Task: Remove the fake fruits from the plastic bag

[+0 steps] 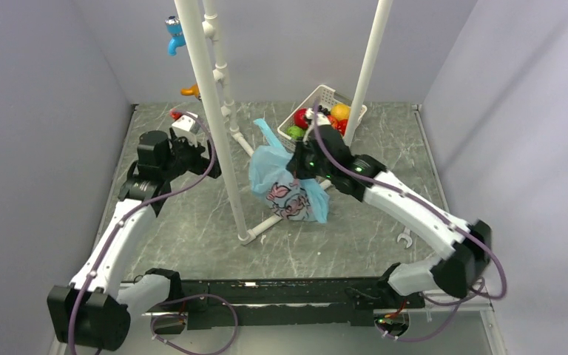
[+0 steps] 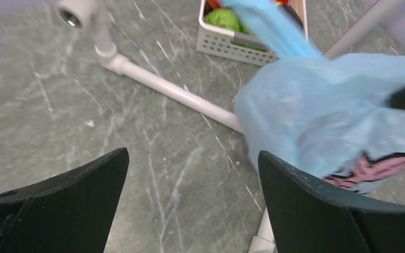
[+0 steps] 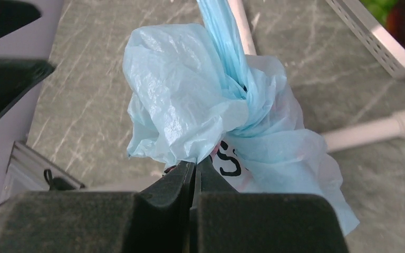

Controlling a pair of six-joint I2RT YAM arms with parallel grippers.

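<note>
The light-blue plastic bag (image 1: 285, 185) (image 3: 190, 89) hangs bunched from my right gripper above mid-table and a white pipe, its handles twisted into a knot and its pink-and-black printed panel facing the arms. My right gripper (image 1: 301, 164) (image 3: 196, 164) is shut on a crinkled fold of the bag's edge. No fake fruits show through the plastic. My left gripper (image 1: 194, 146) (image 2: 192, 153) stands open over bare table, left of the plastic bag (image 2: 327, 110), with nothing between its fingers.
A white slotted basket (image 1: 324, 95) (image 2: 227, 45) at the back holds red, orange and green fruits. A white pipe frame (image 1: 218, 140) rises between the arms, and its base pipe (image 2: 174, 89) runs under the bag. A wrench (image 1: 405, 238) lies at the right.
</note>
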